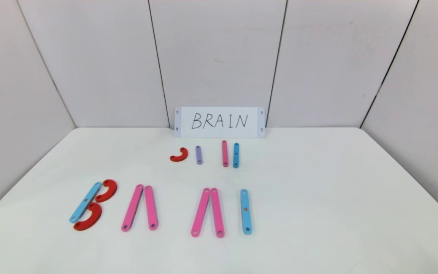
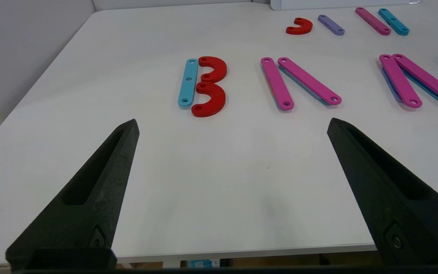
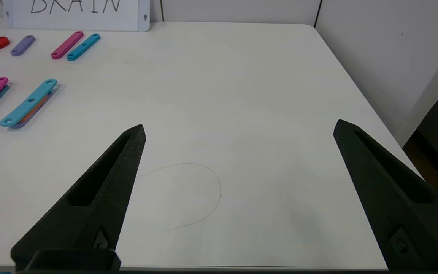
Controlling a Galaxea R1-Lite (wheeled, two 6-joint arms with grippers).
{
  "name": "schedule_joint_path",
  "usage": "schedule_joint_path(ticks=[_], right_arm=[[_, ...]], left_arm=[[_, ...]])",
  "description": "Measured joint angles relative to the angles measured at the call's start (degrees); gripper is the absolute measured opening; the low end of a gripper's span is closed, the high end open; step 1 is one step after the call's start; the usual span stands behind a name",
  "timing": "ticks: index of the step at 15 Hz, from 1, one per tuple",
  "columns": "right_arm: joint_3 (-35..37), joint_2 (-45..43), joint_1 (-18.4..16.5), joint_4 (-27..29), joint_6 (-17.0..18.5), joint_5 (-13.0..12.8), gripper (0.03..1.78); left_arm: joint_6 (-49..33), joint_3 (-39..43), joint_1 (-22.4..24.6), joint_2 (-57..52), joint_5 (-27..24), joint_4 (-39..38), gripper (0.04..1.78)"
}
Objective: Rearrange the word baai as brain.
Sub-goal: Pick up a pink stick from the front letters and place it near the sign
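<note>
I am holding both pincers wide and empty: left gripper (image 2: 232, 125) with the word (image 2: 280, 82) lying just ahead, right gripper (image 3: 240, 129) with it off to its left. I am holding both still above the table, nearly level.

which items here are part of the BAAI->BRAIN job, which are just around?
Job: the word on the table; spare pieces: red curve, purple bar, pink bar, blue bar.
Around: BRAIN card, reference only.
</note>
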Motion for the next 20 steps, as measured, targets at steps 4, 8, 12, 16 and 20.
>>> schedule_joint_path(ticks=[4,8,12,16,20], right_arm=[[0.00,0.00,0.00,-0.05,-0.85,0.13,1.73],[-0.44,0.02,0.00,1.68,-2.04,0.27,1.73],[-1.27,1.43,0.00,1.73,-2.95,0.96,1.73],[-9.36,10.26,0.06,1.62,-2.34,1.44,1.73],[-20.03,24.93,0.09,1.55,-2.15,3.44,1.73]], left_arm=[[-0.12,0.00,0.00,0.00,0.06,-0.02,1.74],[0.05,0.00,0.00,0.00,0.05,-0.06,1.74],[0.00,-2.52,0.00,0.02,-0.69,2.26,1.74],[0.02,-8.29,0.00,1.50,-2.60,8.14,1.74],[0.00,-14.38,-0.37,10.30,-2.78,8.97,1.74]])
